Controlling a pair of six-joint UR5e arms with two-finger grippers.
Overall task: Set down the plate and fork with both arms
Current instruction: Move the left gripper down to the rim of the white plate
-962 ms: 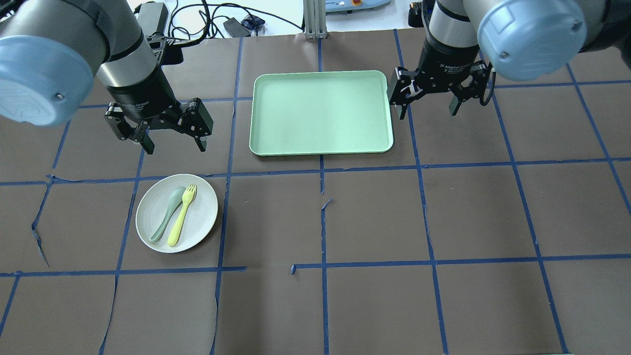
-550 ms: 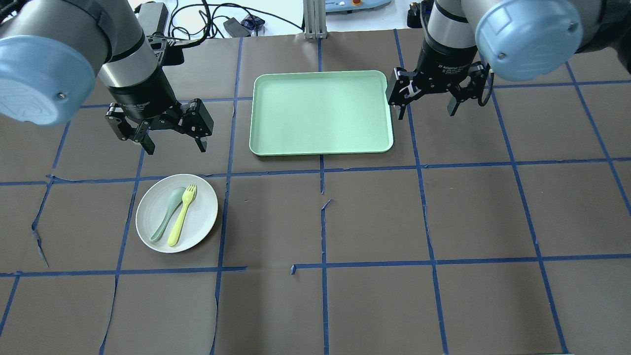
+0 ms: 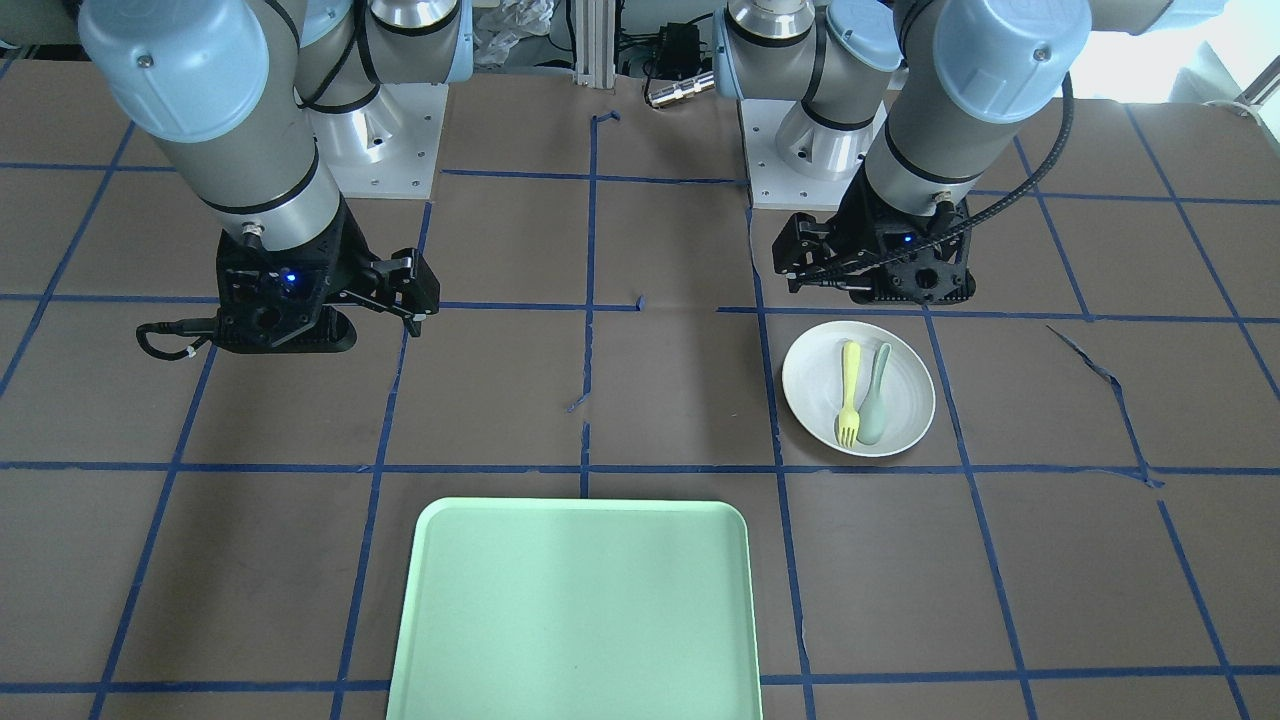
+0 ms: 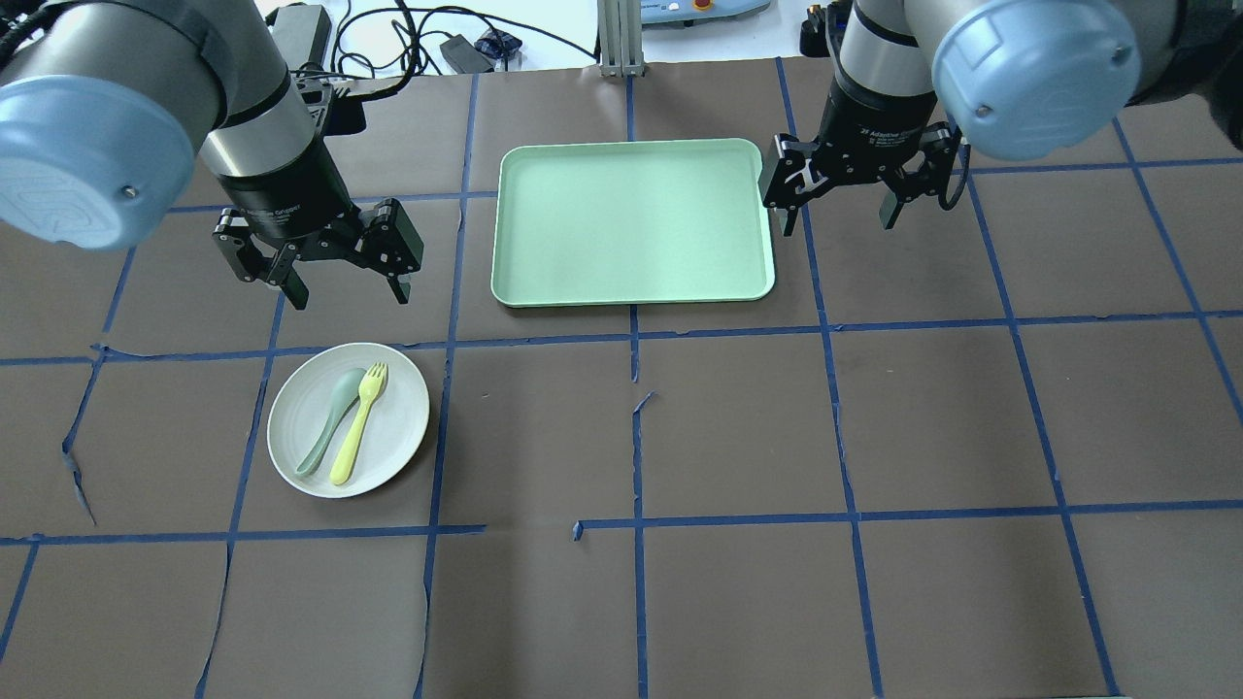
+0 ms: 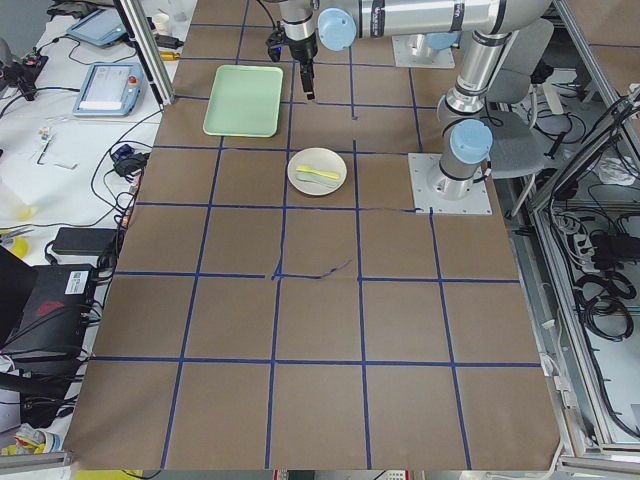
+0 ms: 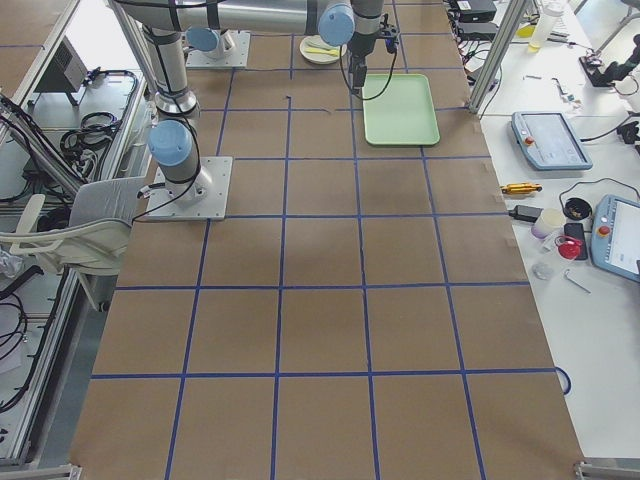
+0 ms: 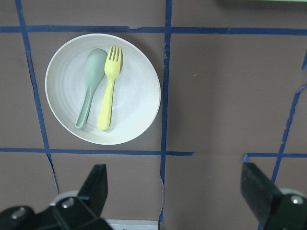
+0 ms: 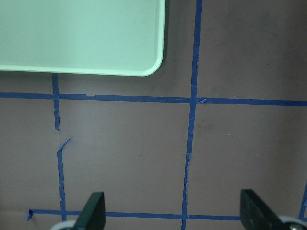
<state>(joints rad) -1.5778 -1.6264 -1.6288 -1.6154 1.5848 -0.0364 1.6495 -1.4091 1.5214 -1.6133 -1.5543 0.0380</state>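
One each: plate (image 4: 393,422), fork (image 4: 357,424), spoon (image 4: 330,419), tray (image 4: 631,223)

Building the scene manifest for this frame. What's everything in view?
plate: one, white, on the table's left side
fork: one, pale yellow, lying on the plate
spoon: one, grey-green, on the plate beside the fork
tray: one, light green, far centre of the table
table: one, brown cover with blue tape grid
cables: several, black, past the table's far edge
arms: two, silver-grey with light-blue caps
left claw: one, black, open, just beyond the plate
right claw: one, black, open, beside the tray's right edge
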